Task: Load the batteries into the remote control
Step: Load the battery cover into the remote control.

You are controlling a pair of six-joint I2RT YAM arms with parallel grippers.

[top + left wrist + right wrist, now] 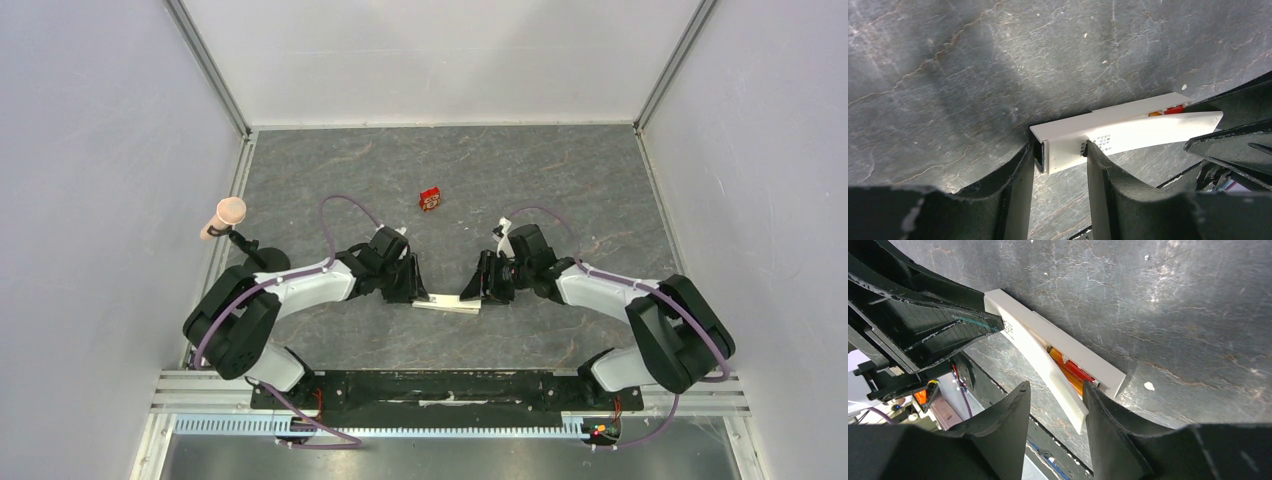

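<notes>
The remote control (447, 304) lies between my two grippers at the table's near middle. My left gripper (415, 292) is shut on its left end, seen in the left wrist view (1063, 150) with both fingers against the white bar (1073, 132). Two orange-red batteries (1070, 371) sit in its recess and also show in the left wrist view (1168, 111). The thin white cover strip (1058, 385) lies slanted over the recess, its free end between the fingers of my right gripper (1055, 390). Those jaws stand apart, and only the right finger (1098, 410) is next to the strip. The right gripper also shows in the top view (482, 290).
A small red square box (430, 199) lies farther back on the dark stone table (560, 180). A peach-tipped stick (226, 215) leans by the left wall. White walls close in the left, right and far sides.
</notes>
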